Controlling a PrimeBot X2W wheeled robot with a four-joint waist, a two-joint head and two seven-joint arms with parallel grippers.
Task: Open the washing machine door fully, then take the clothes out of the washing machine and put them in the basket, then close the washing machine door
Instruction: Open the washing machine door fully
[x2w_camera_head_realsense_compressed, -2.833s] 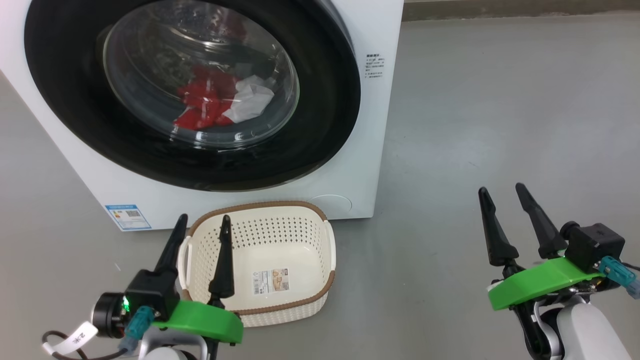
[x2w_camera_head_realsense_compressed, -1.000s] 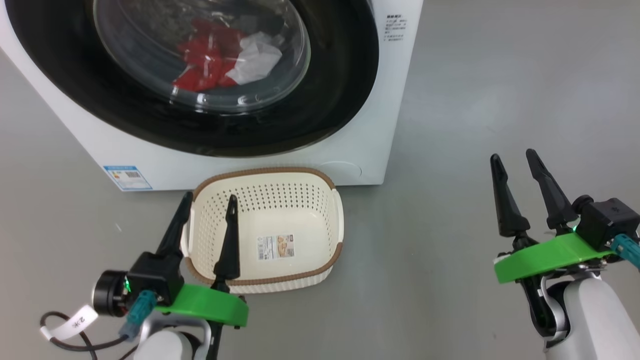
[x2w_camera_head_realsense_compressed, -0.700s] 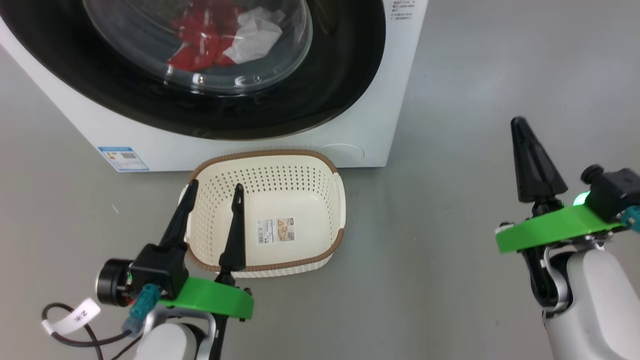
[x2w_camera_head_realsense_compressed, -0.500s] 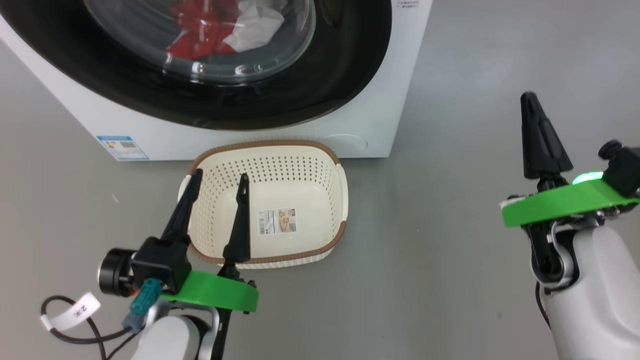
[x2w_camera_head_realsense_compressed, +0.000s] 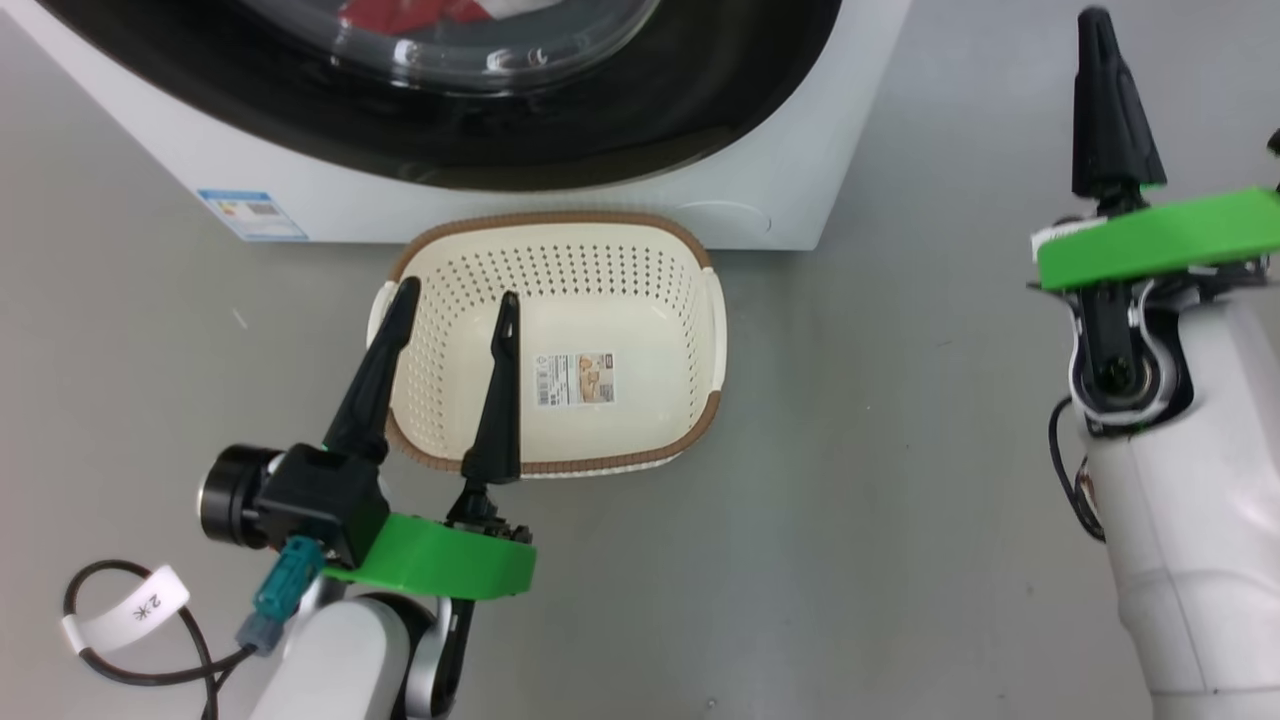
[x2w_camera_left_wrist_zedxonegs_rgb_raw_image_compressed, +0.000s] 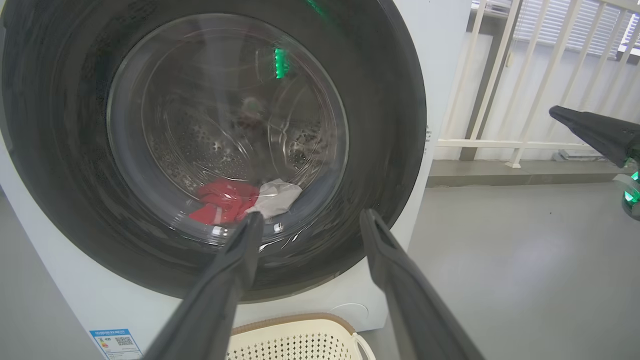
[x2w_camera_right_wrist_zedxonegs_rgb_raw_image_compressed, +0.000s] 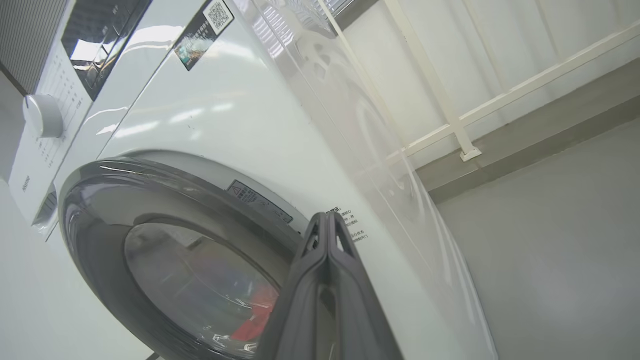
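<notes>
Black washing machine door (x2w_camera_right_wrist_zedxonegs_rgb_raw_image_compressed: 92, 235), shut, ahead-left of the pinched-together right gripper (x2w_camera_right_wrist_zedxonegs_rgb_raw_image_compressed: 327, 217), should be hooked at its near rim and swung wide; left gripper (x2w_camera_head_realsense_compressed: 459, 292) is seen spread above the basket (x2w_camera_head_realsense_compressed: 560, 218).

Head camera: high, pitched steeply down at the grey floor (x2w_camera_head_realsense_compressed: 900, 450) before the washing machine (x2w_camera_head_realsense_compressed: 340, 205). The washer's bottom front runs along the top edge, with the basket (x2w_camera_head_realsense_compressed: 550, 217) just before its foot.
Left wrist camera: low and near, facing the washing machine door (x2w_camera_left_wrist_zedxonegs_rgb_raw_image_compressed: 215, 145) almost square-on.
Right wrist camera: low, off the washer's right front corner, close, tilted up and rolled, with the control knob (x2w_camera_right_wrist_zedxonegs_rgb_raw_image_compressed: 42, 116) upper left.
Shared: door glass and red clothes (x2w_camera_left_wrist_zedxonegs_rgb_raw_image_compressed: 222, 200) in all three. The basket rim is in the head and left wrist views.
</notes>
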